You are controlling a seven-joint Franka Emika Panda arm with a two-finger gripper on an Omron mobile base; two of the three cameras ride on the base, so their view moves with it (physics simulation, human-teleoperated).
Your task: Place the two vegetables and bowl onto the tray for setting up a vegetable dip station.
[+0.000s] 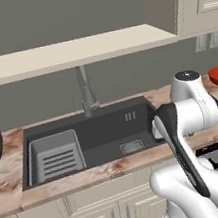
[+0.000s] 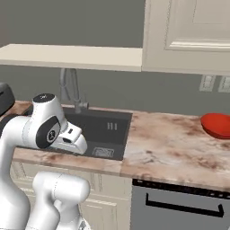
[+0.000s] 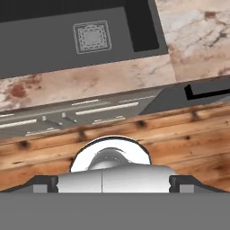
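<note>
Red bowl (image 2: 216, 125) resting near the table's (image 2: 166, 148) back right edge, well apart from the sink (image 1: 100, 135). Claw (image 3: 115, 183) spread wide, holding nothing, above the table's front edge.

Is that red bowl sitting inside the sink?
No, the red bowl rests on the marbled countertop well to the right of the dark sink, near the wall.
</note>
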